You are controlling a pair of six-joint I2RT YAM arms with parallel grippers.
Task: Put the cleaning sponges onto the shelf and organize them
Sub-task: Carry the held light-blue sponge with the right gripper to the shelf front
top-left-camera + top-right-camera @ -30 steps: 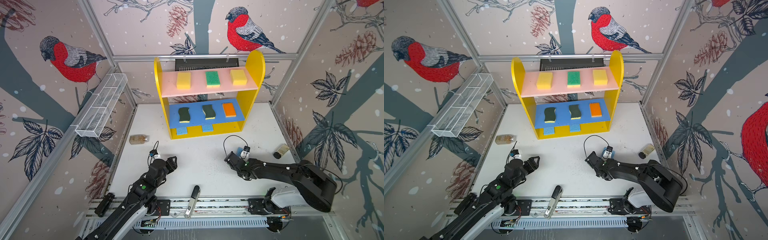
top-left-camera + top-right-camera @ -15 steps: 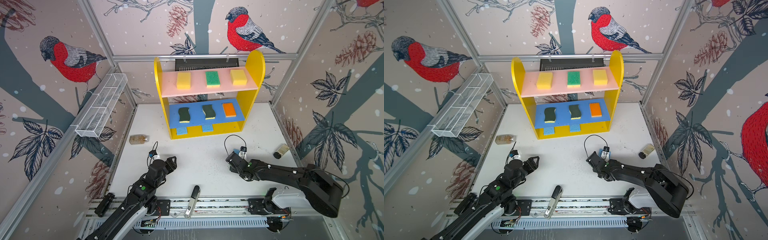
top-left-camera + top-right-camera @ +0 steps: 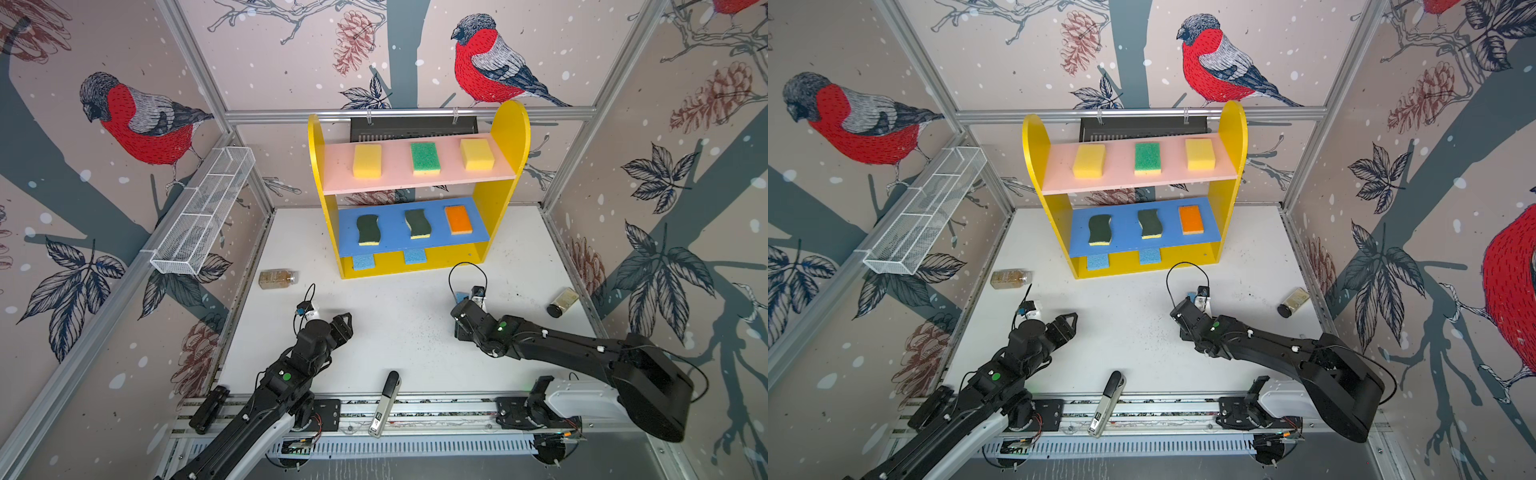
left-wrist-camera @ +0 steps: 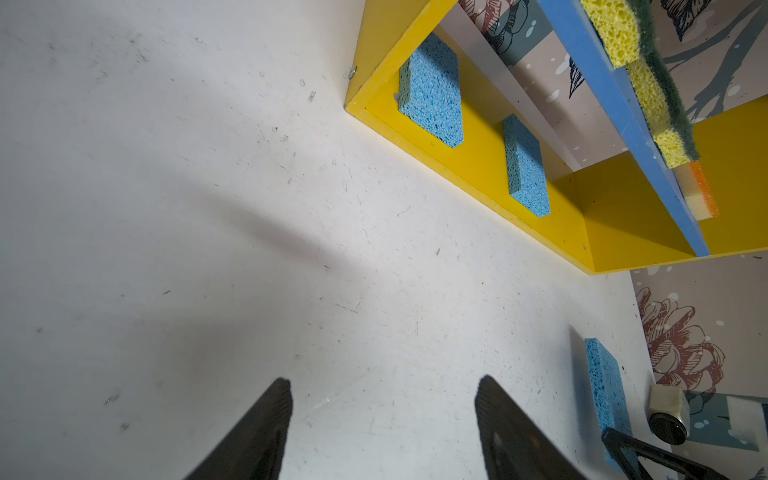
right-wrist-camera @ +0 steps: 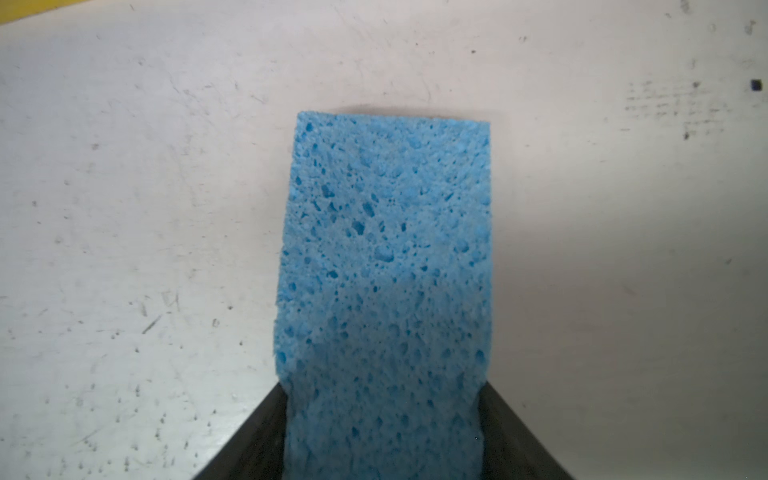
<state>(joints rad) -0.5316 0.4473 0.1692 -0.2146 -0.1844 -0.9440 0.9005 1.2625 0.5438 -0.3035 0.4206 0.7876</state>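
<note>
We see the blue sponge [image 5: 384, 270] as open-pored foam, rough and matt, and the black fingers [image 5: 257, 449] beside it as matt plastic. The white table [image 4: 166, 208] is smooth, matt board, scuffed and speckled. At its twelve o'clock the shelf [image 3: 509, 137] looks like painted wood, smooth with a soft sheen. A wavy sponge [image 4: 611, 29] on it shows coarse yellow foam under a fibrous dark green scouring layer. At ten o'clock the basket [image 3: 203, 212] is white-coated wire mesh. The frame bars [image 3: 270, 117] are brushed metal, the walls [image 3: 270, 62] matt printed paper, and the bottle [image 3: 277, 278] at nine o'clock is clear and glossy.
</note>
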